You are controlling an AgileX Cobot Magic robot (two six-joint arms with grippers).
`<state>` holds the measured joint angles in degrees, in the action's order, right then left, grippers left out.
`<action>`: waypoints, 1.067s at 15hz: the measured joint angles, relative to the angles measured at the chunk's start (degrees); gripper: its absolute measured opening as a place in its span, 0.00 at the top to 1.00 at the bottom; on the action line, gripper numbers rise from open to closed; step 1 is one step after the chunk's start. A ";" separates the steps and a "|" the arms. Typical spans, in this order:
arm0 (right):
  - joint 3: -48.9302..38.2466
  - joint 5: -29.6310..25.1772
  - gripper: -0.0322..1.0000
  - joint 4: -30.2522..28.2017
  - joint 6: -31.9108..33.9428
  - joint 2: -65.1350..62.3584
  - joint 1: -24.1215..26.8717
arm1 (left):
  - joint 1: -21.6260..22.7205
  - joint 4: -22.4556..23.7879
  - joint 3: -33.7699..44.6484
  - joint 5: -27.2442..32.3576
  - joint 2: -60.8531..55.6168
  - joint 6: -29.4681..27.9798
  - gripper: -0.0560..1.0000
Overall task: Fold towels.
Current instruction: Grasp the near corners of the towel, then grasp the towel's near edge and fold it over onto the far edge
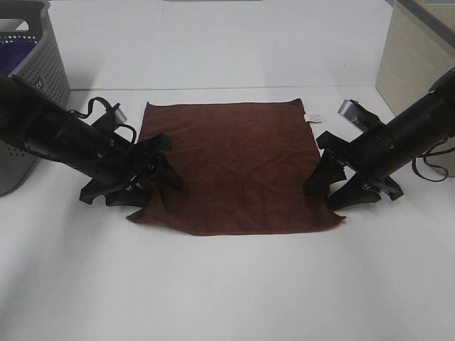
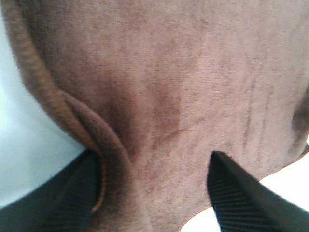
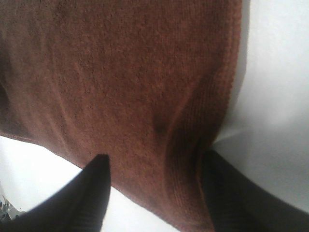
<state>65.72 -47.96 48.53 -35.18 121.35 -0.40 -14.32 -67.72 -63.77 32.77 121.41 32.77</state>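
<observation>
Reddish-brown, square and fuzzy, the soft towel (image 1: 231, 167) lies spread in a single layer at the middle of the white worktop (image 1: 227, 291), its small white tag (image 1: 311, 117) on the corner pointing to the far right corner of the worktop. No fold is made yet, so by my reading the task is at its very start: the whole of the folding is left, and the arms are only set for a first grasp. The left pincer (image 2: 153, 157) stands with its jaws apart over the towel's near left corner, where the hem is pushed up into a small ridge against one finger. The right pincer (image 3: 154, 155) is likewise spread wide at the near right corner, the ribbed hem rucked beside its outer finger; neither has clamped the cloth. Apart from those two puckers the nap looks smooth, with faint creases. A grey perforated plastic basket (image 1: 43, 85) sits at the far left corner.
</observation>
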 joint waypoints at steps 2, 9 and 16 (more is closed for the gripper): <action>0.06 0.69 0.62 0.17 0.00 0.63 -0.17 | 0.00 1.26 0.00 0.00 0.63 0.00 0.64; 0.06 -0.74 0.97 -0.40 1.83 1.78 -0.17 | 0.00 11.17 0.11 0.74 -1.09 -4.53 0.94; -10.08 -3.09 0.97 -1.43 4.47 -4.30 -0.34 | -0.57 22.12 9.45 5.67 -8.31 -14.95 0.94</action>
<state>55.63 -51.05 47.10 -30.71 117.06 -0.74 -14.90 -45.61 -54.32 38.45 113.10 17.82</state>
